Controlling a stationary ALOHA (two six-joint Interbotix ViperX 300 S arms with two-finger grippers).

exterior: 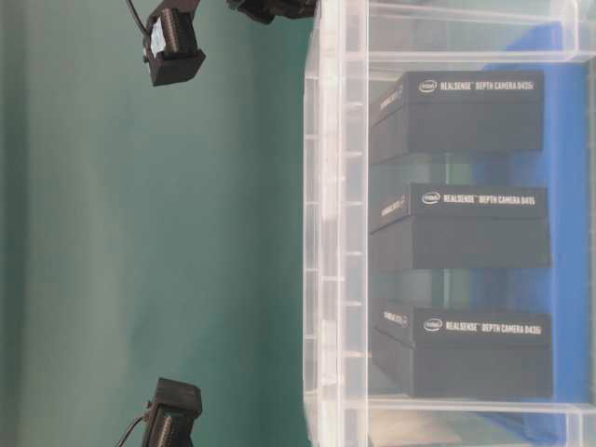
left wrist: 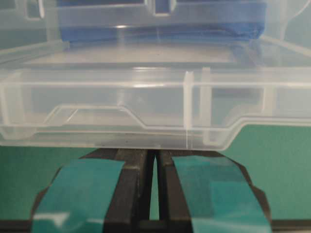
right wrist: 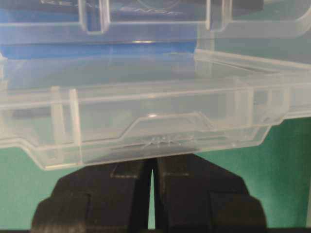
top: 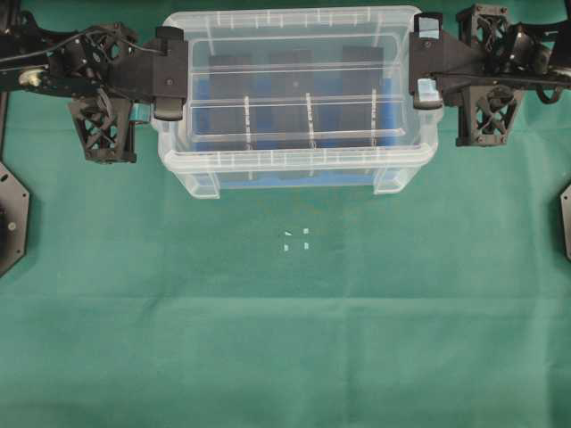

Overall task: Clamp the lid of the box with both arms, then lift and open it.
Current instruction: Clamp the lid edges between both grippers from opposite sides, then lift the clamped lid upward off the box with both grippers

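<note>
The clear lid (top: 294,18) lies level across the top of the box (top: 294,181), a deep clear tub with a blue floor. My left gripper (top: 183,73), taped teal, meets the lid's left end. My right gripper (top: 415,61), taped pale blue, meets its right end. In the left wrist view the jaws of the left gripper (left wrist: 154,151) are drawn almost together under the lid's end rim (left wrist: 146,104), tips hidden. The right gripper (right wrist: 153,162) stands the same way under the lid (right wrist: 160,109). Whether the lid touches the box's rim (exterior: 326,186) cannot be told.
Three black camera cartons (exterior: 475,233) stand inside the box. Green cloth covers the table, with small white marks (top: 296,241) in front of the box. Black arm bases sit at the left edge (top: 9,223) and right edge (top: 566,223). Black arm parts (exterior: 172,47) hang above the box.
</note>
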